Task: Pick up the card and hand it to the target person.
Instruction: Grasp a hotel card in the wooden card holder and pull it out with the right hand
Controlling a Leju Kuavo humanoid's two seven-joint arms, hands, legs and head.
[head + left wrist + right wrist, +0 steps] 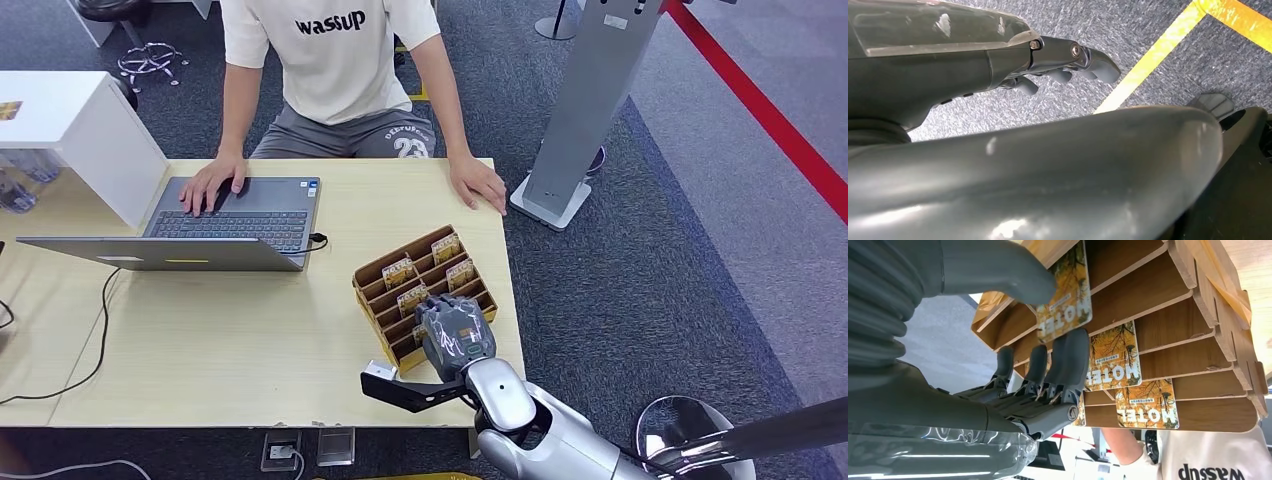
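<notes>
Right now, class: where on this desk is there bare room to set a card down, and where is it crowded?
Bare: the table between the laptop and the card rack, and between rack and the person's hand. Crowded: the rack corner, where the right hand reaches over the cards.

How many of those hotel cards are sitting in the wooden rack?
4 show in the head view: two in the far slots, two nearer. The right hand covers the rack's front, so more may be hidden.
</notes>
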